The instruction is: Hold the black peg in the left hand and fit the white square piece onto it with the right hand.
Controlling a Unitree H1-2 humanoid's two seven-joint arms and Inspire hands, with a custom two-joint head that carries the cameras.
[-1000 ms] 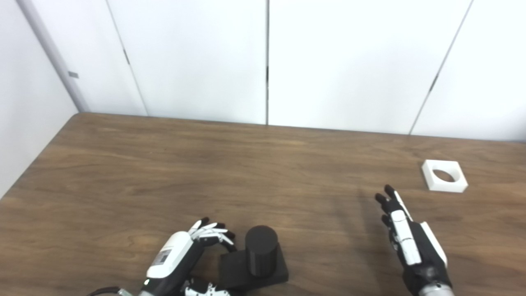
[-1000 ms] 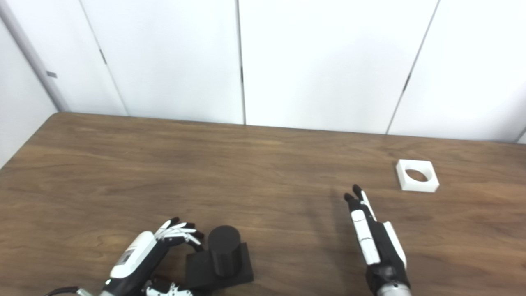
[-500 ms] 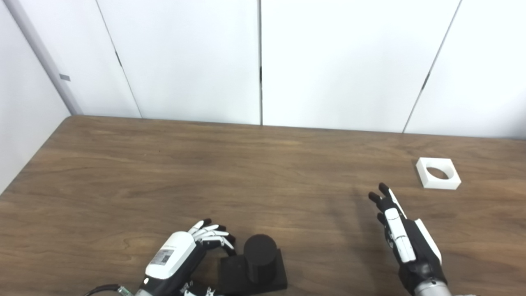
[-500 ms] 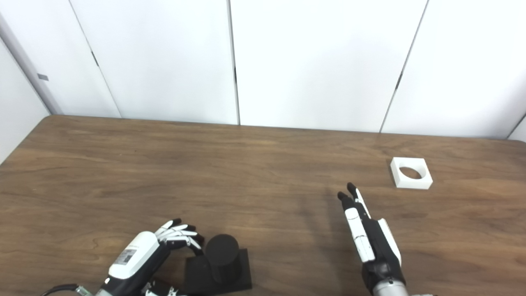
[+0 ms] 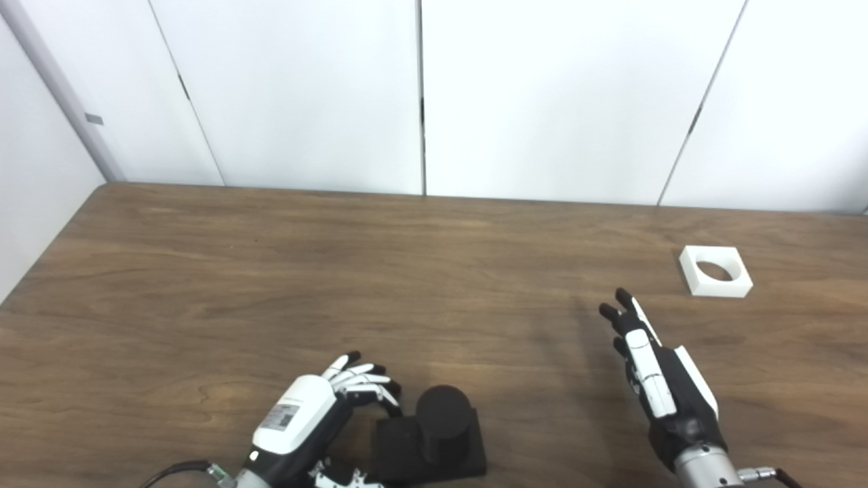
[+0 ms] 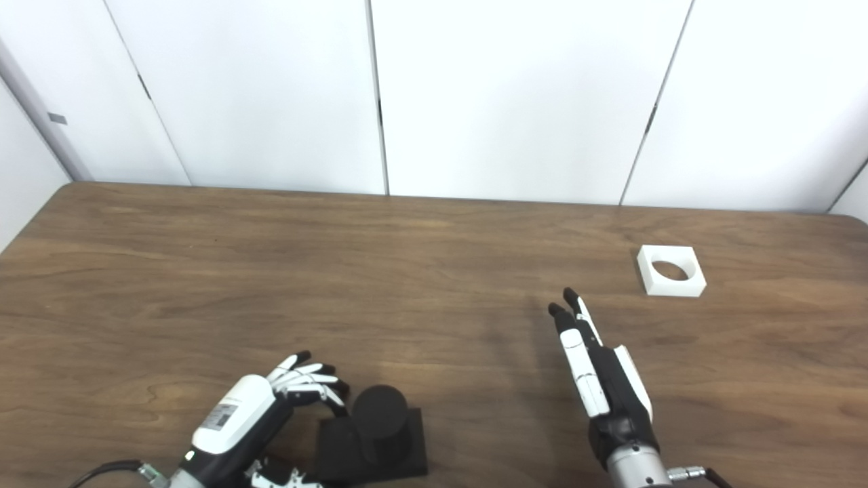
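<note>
A black round peg (image 5: 443, 417) stands upright on its black square base (image 5: 468, 457) at the table's near edge. My left hand (image 5: 305, 417) is cupped just left of the base, fingers arched over its left corner and the thumb low in front; it holds the base. The white square piece (image 5: 719, 290), with a round hole, lies flat at the far right. My right hand (image 5: 658, 379) hovers open, fingers straight and pointing away, well short of and left of the white piece.
The brown wooden table (image 5: 271, 271) runs back to white wall panels (image 6: 508, 102). Its left edge slants in at the far left. Nothing else lies on it.
The whole picture has shifted, so the camera moved. My left hand and the peg have moved right together, closer to my right hand and the white piece.
</note>
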